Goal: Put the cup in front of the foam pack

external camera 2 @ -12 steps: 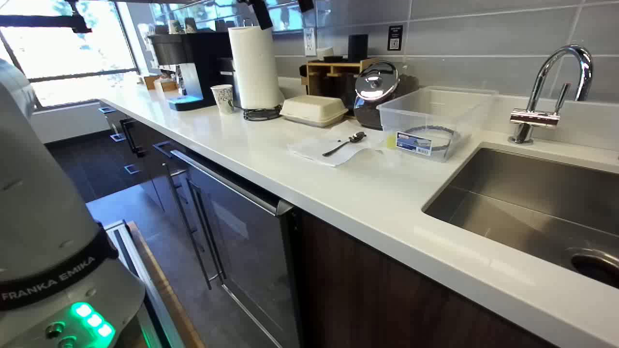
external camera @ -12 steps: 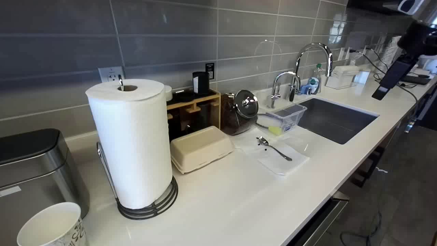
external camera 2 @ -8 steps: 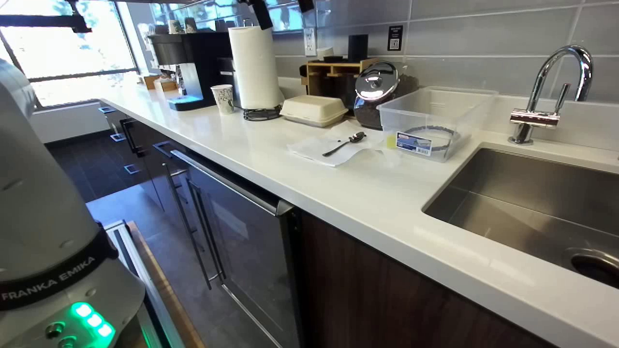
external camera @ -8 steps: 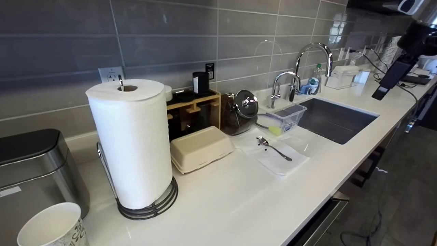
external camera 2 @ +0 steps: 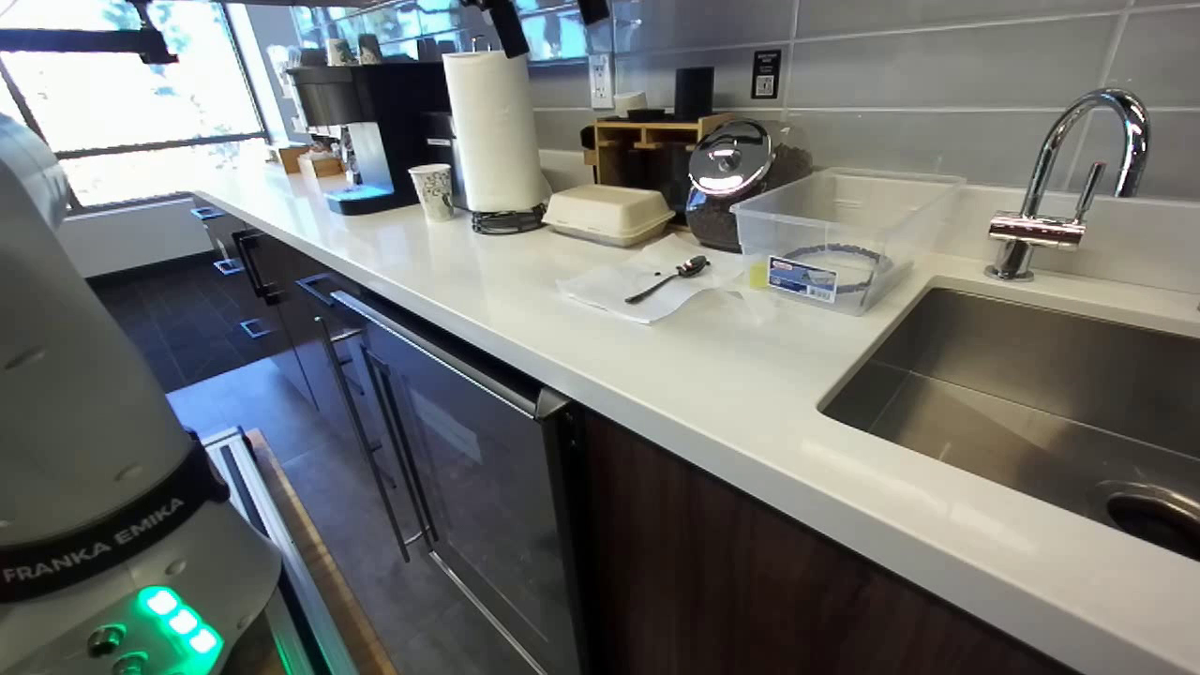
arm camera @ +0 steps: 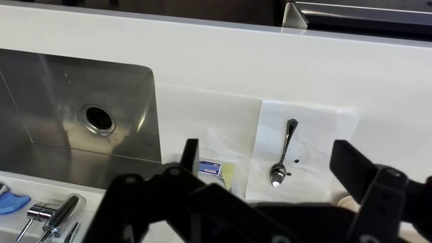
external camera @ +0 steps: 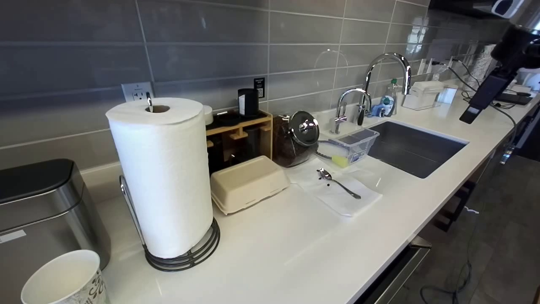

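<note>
Cup (external camera: 64, 278) only partly in an exterior view

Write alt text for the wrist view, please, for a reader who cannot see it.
The open gripper hangs above a counter, where a spoon lies on white paper beside two dark specks. At picture left is a steel sink with a round drain.

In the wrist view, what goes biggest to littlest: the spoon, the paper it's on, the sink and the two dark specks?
Sink (the part showing)
Paper
Spoon
Dark specks: they look too alike to rank one above the other.
</note>
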Action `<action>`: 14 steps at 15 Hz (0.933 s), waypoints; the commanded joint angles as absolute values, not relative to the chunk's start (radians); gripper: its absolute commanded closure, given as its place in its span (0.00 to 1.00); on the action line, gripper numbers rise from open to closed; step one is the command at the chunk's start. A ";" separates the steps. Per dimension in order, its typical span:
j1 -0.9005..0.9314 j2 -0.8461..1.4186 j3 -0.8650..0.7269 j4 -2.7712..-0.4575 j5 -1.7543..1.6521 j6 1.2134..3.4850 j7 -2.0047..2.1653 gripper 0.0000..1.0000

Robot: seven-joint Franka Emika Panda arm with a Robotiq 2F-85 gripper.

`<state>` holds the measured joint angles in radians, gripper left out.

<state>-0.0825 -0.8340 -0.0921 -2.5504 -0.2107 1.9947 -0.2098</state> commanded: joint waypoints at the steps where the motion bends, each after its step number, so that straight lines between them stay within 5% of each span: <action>1: -0.044 -0.793 -0.082 -2.536 -0.188 2.017 -0.188 0.00; 14: 0.133 -0.450 0.142 -2.383 0.071 2.104 0.108 0.00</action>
<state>0.1258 -0.5476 0.0745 -2.4561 0.0433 2.1319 -0.0094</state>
